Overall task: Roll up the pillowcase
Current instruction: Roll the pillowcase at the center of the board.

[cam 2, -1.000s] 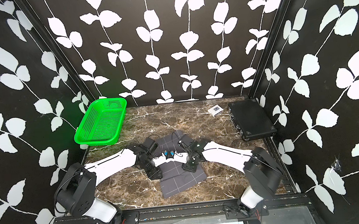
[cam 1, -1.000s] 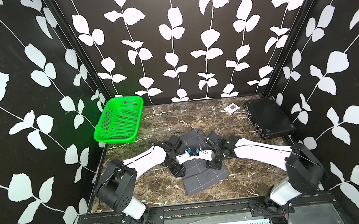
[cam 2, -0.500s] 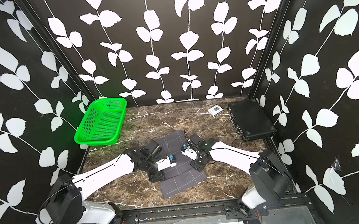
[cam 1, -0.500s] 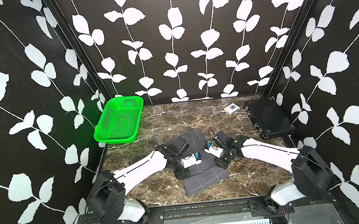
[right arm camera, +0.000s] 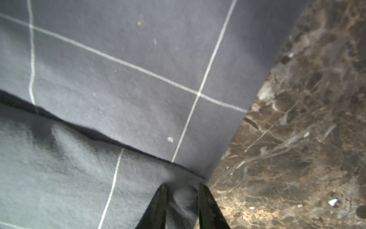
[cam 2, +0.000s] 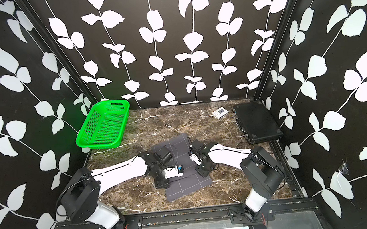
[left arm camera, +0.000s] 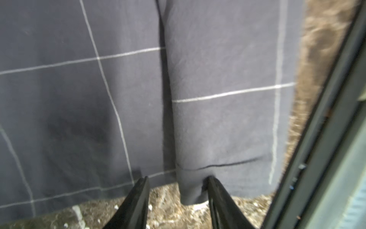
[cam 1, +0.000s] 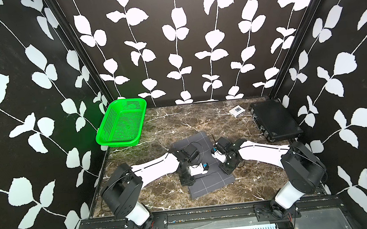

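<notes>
Pillowcase [cam 1: 208,183]: flat strip on table [cam 1: 178,120], one short fold laid; rolling barely begun. Left gripper [left arm camera: 176,178]: jaws spread astride fold's end. Right gripper [right arm camera: 182,186]: jaws part open around fold's corner.

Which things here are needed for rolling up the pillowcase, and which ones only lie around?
For the job: pillowcase, left gripper, right gripper.
Just lying about: green basket, black case, small white box.
</notes>
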{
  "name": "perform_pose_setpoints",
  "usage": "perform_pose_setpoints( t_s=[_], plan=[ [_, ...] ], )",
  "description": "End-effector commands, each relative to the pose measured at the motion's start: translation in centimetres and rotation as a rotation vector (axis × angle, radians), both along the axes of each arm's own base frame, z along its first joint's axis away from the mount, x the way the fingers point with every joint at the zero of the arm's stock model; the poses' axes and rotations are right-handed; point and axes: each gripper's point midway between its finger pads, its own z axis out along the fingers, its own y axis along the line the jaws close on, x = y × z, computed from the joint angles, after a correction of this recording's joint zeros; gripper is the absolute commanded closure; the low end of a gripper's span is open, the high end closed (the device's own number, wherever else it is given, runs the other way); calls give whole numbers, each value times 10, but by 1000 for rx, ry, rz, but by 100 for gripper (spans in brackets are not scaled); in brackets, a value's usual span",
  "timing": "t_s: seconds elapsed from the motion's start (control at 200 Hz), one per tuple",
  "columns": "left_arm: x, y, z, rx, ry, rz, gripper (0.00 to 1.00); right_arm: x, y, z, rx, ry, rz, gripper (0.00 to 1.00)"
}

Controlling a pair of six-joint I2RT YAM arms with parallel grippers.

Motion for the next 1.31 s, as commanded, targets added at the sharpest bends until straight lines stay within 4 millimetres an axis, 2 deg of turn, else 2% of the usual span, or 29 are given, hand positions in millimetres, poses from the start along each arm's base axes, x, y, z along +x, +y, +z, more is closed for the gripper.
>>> perform_pose_setpoints(
  t_s=[0.0, 0.115, 0.13, 0.285, 0.405, 0.525, 0.62, 0.72, 0.825, 0.93, 1.05, 1.16, 1.3],
  plan=[
    [15, 5, -10, 59, -70, -10, 54, -5, -22, -9, -79, 22, -56, 71],
    [21, 3, -14, 63, -100, -11, 54, -3, -23, -5, -65, 6, -51, 71],
    [22, 3, -14, 64, -100, -11, 54, -1, -21, 3, -44, -18, -49, 71],
    [24, 8, -24, 109, -103, -36, 55, 7, -3, 31, 81, -118, 40, 68],
    [36, 11, -25, 110, -141, -31, 55, 6, 14, 52, 188, -211, 187, 64],
    [46, 13, -29, 101, -148, -46, 54, -11, 37, 67, 283, -298, 413, 60],
    [50, 10, -28, 90, -139, -58, 54, -31, 51, 71, 318, -374, 611, 58],
    [56, 9, -26, 71, -145, -55, 54, -50, 58, 68, 342, -432, 739, 51],
    [61, 12, -23, 67, -129, -40, 53, -68, 62, 54, 296, -444, 858, 48],
    [65, 17, -17, 67, -114, -31, 52, -74, 66, 40, 230, -479, 936, 46],
    [70, 24, -8, 61, -120, -14, 50, -67, 69, 31, 153, -530, 974, 46],
    [69, 22, 2, 45, -119, -10, 49, -56, 74, 22, 67, -570, 1000, 45],
    [71, 19, 12, 37, -121, 6, 48, -52, 89, 19, 55, -599, 1011, 45]
  ],
)
